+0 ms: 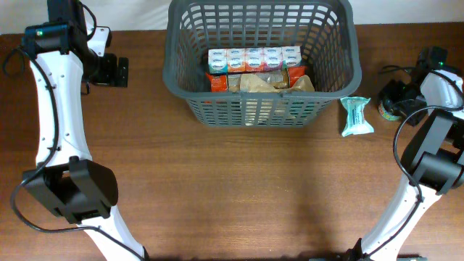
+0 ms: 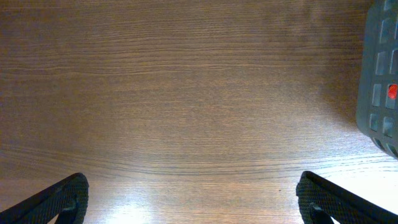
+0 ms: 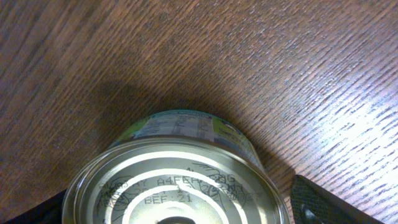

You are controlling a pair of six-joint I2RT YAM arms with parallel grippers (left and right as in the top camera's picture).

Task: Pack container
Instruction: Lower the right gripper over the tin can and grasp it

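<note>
- Tin can point(image 3: 177, 180) fills the right wrist view, its flat end toward the camera. The right gripper point(image 3: 177, 211) has a finger either side of it, but I cannot tell whether they press on it.
- Left gripper point(image 2: 189, 202) hangs spread wide over bare table point(image 2: 186, 93).
- Container point(image 1: 168, 58) sits at the table's 12 o'clock, mouth up, long axis running 9 to 3.
- It is probably stiff, light plastic, made heavier by the groceries point(image 1: 254, 69) inside; the thick rim looks the best hold.
</note>
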